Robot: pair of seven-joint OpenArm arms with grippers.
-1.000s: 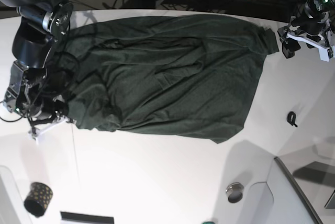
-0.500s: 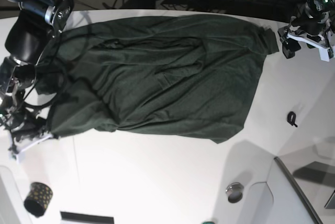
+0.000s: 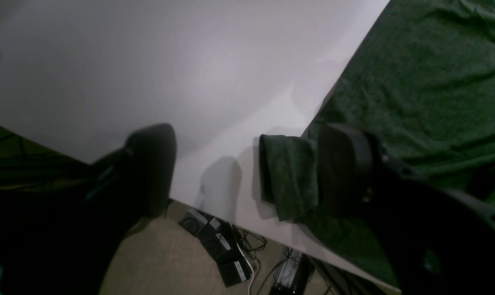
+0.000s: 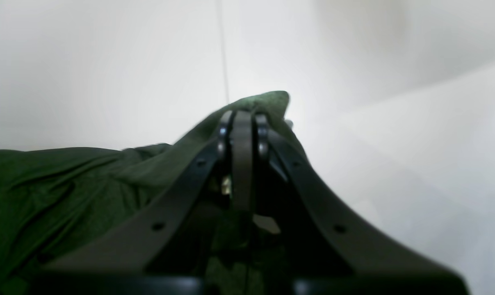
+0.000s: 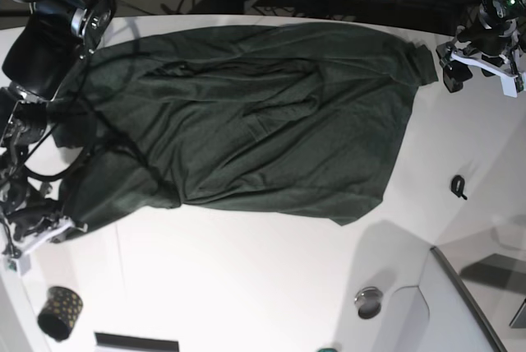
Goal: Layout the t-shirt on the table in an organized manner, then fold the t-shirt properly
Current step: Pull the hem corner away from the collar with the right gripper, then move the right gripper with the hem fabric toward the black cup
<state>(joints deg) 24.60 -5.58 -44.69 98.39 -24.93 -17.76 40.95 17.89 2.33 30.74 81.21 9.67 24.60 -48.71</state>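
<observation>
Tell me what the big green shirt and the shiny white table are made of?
The t-shirt looks like soft knit cloth, probably cotton or something like it: matte, finely grained, and it wrinkles and drapes where the right tool pinches it. The table looks like hard, smooth plastic or coated board: glossy white, with soft reflections and a thin seam. I can't tell which for sure.

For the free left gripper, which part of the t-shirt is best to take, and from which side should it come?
Probably the small folded corner of the t-shirt lying near the table edge. It sticks out beside the open left gripper, so coming from the bare table side lets one finger slide under it. The right gripper is shut on the opposite end.
</observation>
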